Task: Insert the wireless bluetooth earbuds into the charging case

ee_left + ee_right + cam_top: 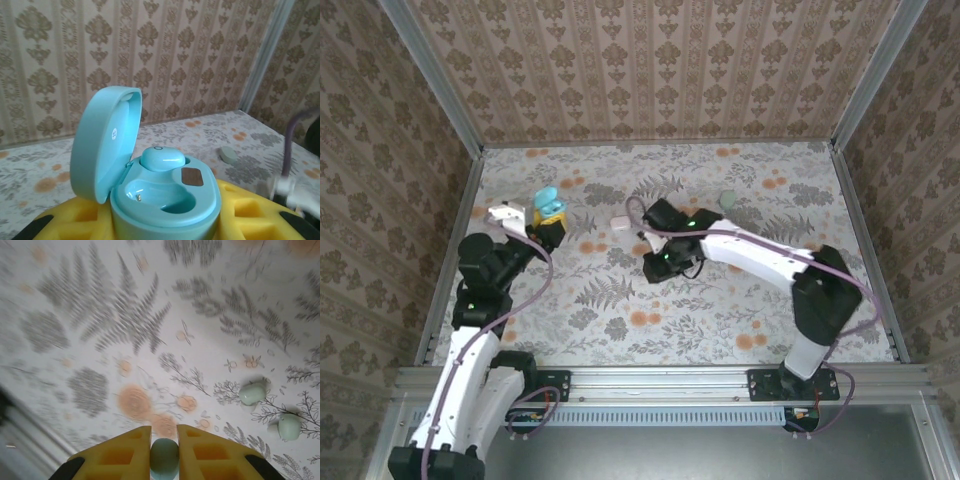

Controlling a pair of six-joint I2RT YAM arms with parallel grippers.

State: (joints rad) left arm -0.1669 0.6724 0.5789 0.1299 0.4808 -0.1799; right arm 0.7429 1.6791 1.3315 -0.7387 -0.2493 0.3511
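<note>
Earbud (164, 459), teal, sits pinched in the right gripper (164, 436) at lower centre; left gripper (167, 227) clamps the open charging case (165, 200).

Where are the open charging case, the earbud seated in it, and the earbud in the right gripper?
open charging case (120, 125): left wrist view, inside of the raised lid.
seated earbud (162, 159): left wrist view, its rounded top.
held earbud (164, 456): right wrist view, its rounded front.
</note>
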